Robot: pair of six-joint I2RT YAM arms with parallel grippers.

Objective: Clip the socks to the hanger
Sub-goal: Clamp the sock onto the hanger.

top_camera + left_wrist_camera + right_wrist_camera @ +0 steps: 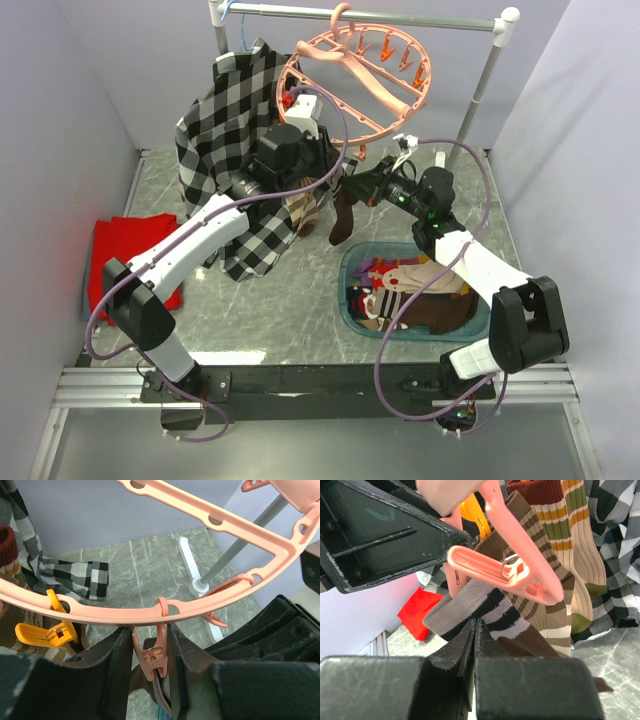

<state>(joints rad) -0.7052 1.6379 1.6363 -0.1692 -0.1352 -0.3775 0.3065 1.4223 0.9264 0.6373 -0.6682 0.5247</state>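
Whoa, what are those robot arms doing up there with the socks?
They are hanging up laundry. The left gripper squeezes a small pink plastic clip on the big round salmon-pink hanger, while the right gripper, shut on a grey, black and brown striped sock, holds its cuff up to that clip. Other striped socks already hang nearby, and more wait in the teal tub.

Black-and-white plaid shirt (215,130) beneath the grey rail (400,15), red cloth (115,245) far left, teal tub (343,290) on marble tabletop (270,310).
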